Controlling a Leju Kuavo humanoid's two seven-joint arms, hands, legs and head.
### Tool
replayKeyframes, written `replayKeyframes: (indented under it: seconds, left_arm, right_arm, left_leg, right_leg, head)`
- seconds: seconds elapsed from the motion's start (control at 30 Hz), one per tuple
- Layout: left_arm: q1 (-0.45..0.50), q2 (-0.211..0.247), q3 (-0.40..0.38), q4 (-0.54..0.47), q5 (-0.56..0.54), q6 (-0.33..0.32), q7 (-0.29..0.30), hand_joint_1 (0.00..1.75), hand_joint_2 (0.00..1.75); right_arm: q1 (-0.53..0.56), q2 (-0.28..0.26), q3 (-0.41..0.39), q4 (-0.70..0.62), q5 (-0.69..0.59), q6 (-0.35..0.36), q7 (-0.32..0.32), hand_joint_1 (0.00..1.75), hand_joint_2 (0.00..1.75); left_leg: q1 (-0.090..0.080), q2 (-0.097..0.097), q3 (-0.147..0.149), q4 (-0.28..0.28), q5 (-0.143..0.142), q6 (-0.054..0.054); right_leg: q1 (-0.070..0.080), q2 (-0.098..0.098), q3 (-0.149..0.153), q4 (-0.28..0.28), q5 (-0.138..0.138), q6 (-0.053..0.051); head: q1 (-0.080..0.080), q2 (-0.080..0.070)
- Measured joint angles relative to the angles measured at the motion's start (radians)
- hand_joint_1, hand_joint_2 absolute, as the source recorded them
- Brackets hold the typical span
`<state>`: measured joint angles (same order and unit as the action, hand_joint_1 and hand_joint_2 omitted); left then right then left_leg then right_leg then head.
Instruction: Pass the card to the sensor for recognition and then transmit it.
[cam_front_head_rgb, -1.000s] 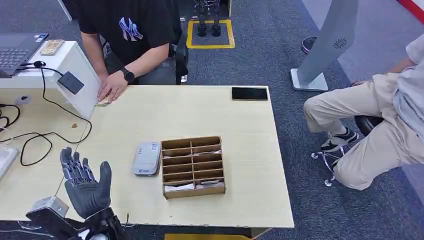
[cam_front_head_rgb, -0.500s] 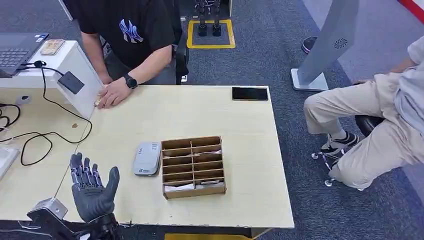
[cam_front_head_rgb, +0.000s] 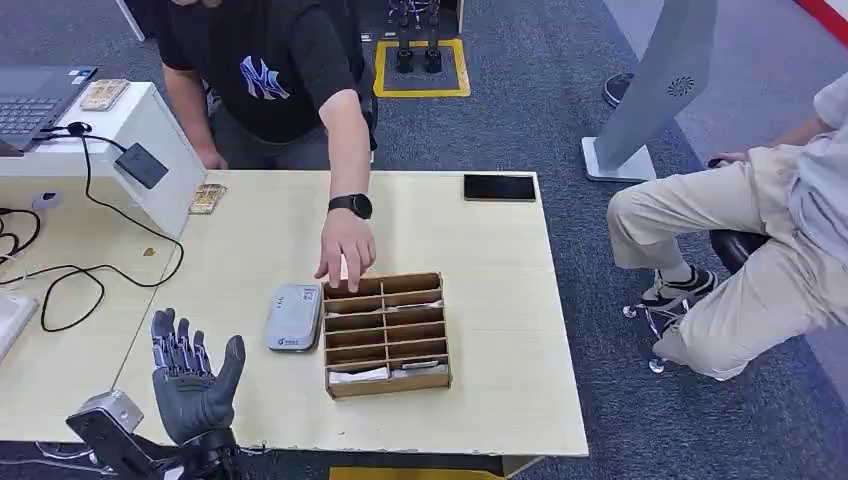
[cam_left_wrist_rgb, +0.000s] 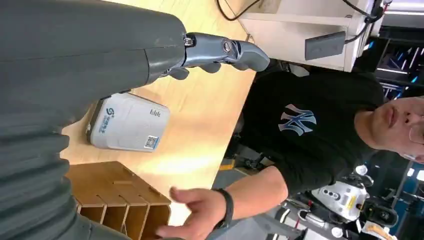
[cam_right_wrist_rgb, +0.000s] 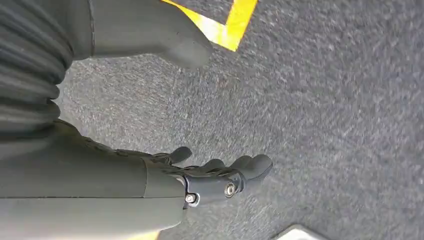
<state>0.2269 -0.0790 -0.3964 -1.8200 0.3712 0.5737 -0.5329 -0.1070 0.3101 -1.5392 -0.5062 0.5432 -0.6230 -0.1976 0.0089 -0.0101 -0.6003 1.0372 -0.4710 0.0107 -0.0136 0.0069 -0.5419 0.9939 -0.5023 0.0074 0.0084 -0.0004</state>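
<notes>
The robot's left hand (cam_front_head_rgb: 192, 385) hovers palm-up over the near left corner of a pale wooden table (cam_front_head_rgb: 500, 330), its dark fingers (cam_front_head_rgb: 175, 345) spread wide and the thumb apart, holding nothing; from the left wrist view the same hand (cam_left_wrist_rgb: 150, 55) stretches flat above the tabletop with the fingertips just curved. The right hand (cam_right_wrist_rgb: 210, 177) hangs over grey carpet beside a yellow floor marking (cam_right_wrist_rgb: 230, 22), fingers loosely extended and empty. Near the middle of the table sits a small grey card reader (cam_front_head_rgb: 294, 317), just beside the left wall of a wooden sorting box (cam_front_head_rgb: 386, 333) divided into narrow slots, several of which hold white cards (cam_front_head_rgb: 358, 375). A person in a black T-shirt (cam_front_head_rgb: 262, 70) leans across from the far side, a black watch (cam_front_head_rgb: 351, 205) on the wrist, reaching a hand (cam_front_head_rgb: 345, 250) down to the far edge of the sorting box; whether that hand holds a card cannot be told. A small stack of cards (cam_front_head_rgb: 207, 198) lies at the far left of the table, next to a white stand (cam_front_head_rgb: 150, 130) carrying a dark sensor pad (cam_front_head_rgb: 141, 165) and a black cable (cam_front_head_rgb: 100, 200). A black phone (cam_front_head_rgb: 499, 187) rests at the far right edge, and a second person in beige trousers (cam_front_head_rgb: 730, 270) sits to the right
</notes>
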Motion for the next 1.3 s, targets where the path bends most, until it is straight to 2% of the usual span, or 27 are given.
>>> replayKeyframes:
  seconds: [0.27, 0.4, 0.67, 0.83, 1.03, 1.17, 1.3]
  left_arm:
    - [-0.003, 0.000, -0.001, 0.018, 0.000, 0.000, 0.000, 0.00, 1.75]
    - [-0.003, 0.001, -0.002, 0.023, 0.005, 0.001, 0.003, 0.00, 1.75]
    - [-0.002, 0.004, -0.005, 0.034, 0.009, 0.004, 0.000, 0.00, 1.75]
    - [-0.003, 0.005, -0.005, 0.039, 0.010, 0.001, 0.000, 0.00, 1.75]
    - [-0.003, 0.005, -0.006, 0.049, 0.010, 0.001, 0.000, 0.00, 1.75]
    - [-0.002, 0.006, -0.006, 0.054, 0.009, 0.010, 0.000, 0.00, 1.75]
    - [0.001, 0.007, -0.006, 0.061, 0.009, 0.021, 0.001, 0.00, 1.75]
  right_arm:
    - [0.000, 0.004, 0.002, -0.019, -0.009, -0.010, -0.003, 0.00, 1.75]
    - [0.000, 0.005, 0.010, -0.024, -0.060, -0.039, -0.026, 0.00, 1.75]
    - [0.000, 0.007, 0.034, -0.058, -0.106, -0.043, -0.035, 0.00, 1.75]
    - [0.001, 0.010, 0.009, -0.090, -0.136, -0.043, -0.103, 0.00, 1.75]
    - [0.002, 0.013, -0.002, -0.102, -0.149, -0.043, -0.122, 0.00, 1.75]
    - [0.015, 0.014, -0.010, -0.144, -0.168, -0.043, -0.180, 0.00, 1.75]
    - [0.023, 0.015, -0.018, -0.165, -0.165, -0.043, -0.192, 0.00, 1.75]
  left_leg:
    - [0.000, 0.000, 0.000, 0.000, 0.000, 0.000]
    - [0.000, 0.000, 0.000, 0.000, 0.000, 0.000]
    - [0.000, 0.000, 0.000, 0.000, 0.000, 0.000]
    - [0.000, 0.000, 0.000, 0.000, 0.000, 0.000]
    - [0.000, 0.000, 0.000, 0.000, 0.000, 0.000]
    - [0.000, 0.000, 0.000, 0.000, 0.000, 0.000]
    - [0.000, 0.000, 0.000, 0.000, 0.000, 0.000]
  right_leg:
    - [0.000, 0.000, 0.000, 0.000, 0.000, 0.000]
    - [0.000, 0.000, 0.000, 0.000, 0.000, 0.000]
    - [0.000, 0.000, 0.000, 0.000, 0.000, 0.000]
    - [0.000, 0.000, 0.000, 0.000, 0.000, 0.000]
    - [0.000, 0.000, -0.001, 0.000, 0.000, 0.000]
    - [0.000, 0.000, -0.002, 0.000, 0.000, 0.000]
    - [0.000, 0.000, 0.000, 0.000, 0.000, 0.000]
  head:
    - [0.000, 0.000]
    - [0.000, 0.000]
    - [0.000, 0.000]
    - [0.000, 0.000]
    - [0.000, 0.000]
    - [0.000, 0.000]
    - [0.000, 0.000]
